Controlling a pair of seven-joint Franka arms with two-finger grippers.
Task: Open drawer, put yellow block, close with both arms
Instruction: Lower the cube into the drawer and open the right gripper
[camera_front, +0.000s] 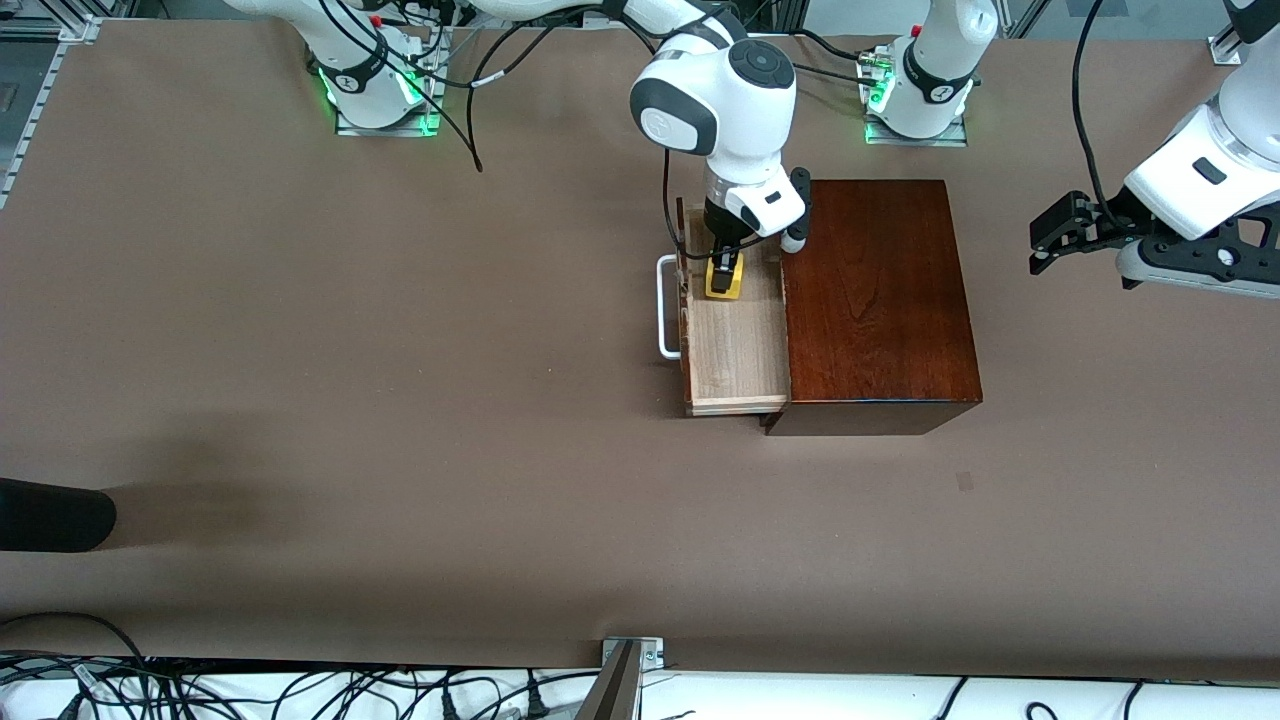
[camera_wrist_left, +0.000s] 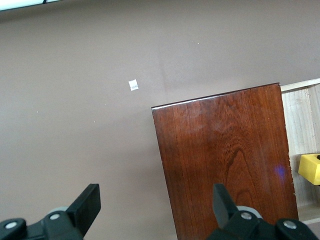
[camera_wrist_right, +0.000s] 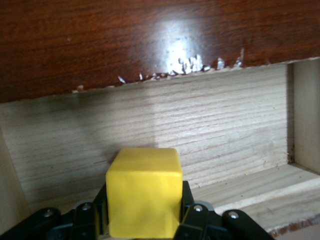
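While its jaws clamp the one small bright yellow cube, the right gripper hangs inside the single pulled-out pale wood drawer of the lone glossy mahogany box. Releasing high could bounce the cube against the tray wall. Off past the box's end, the left gripper waits, spread wide and empty.

Light: even and bright from overhead, table evenly lit.
Shadows: soft dark patch at 8 o'clock in the front view; narrow shadow under the wooden box at its 6 o'clock edge.
Glare: white sheen on the box in the right wrist view, 12 o'clock.
Focus: yellow block slightly soft up close.
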